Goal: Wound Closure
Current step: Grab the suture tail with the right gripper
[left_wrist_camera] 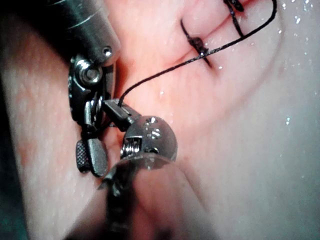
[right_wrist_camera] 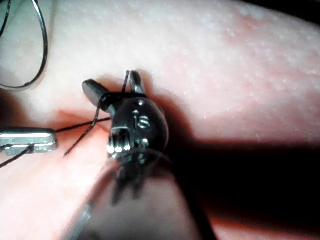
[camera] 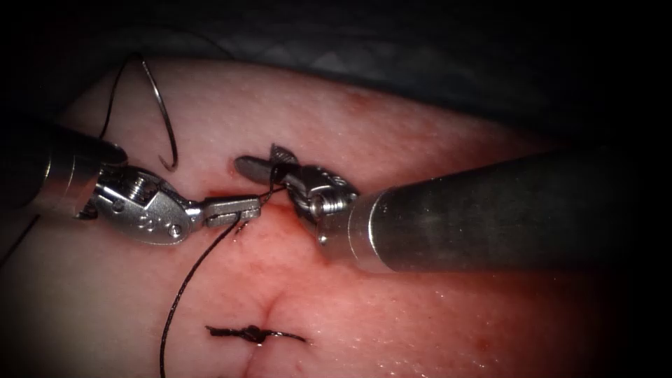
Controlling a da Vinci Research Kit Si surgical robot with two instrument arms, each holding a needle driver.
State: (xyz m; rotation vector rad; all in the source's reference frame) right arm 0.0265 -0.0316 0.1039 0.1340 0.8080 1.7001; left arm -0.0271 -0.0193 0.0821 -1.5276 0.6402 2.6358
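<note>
The curved needle (camera: 165,120) lies free on the tissue (camera: 420,140) left of the cut (camera: 271,302), outside the tissue and held by neither tool. My left tool (camera: 253,206) is shut on the thread (camera: 192,269) at the cut's upper end. My right tool (camera: 262,159) stands open just above it, with thread wound around its jaws and nothing gripped between them. In the right wrist view its open jaws spread, thread (right_wrist_camera: 82,127) crossing them toward the left tool (right_wrist_camera: 27,140), with the needle (right_wrist_camera: 44,50) beyond. The left wrist view shows my left tool (left_wrist_camera: 116,111) gripping the thread (left_wrist_camera: 165,72).
A tied stitch (camera: 252,334) with short dark ends crosses the cut lower down; the left wrist view also shows this stitch (left_wrist_camera: 201,48). Red fluid (camera: 280,231) stains the tissue around the cut. Thread trails from the needle's back end down behind my left tool's shaft.
</note>
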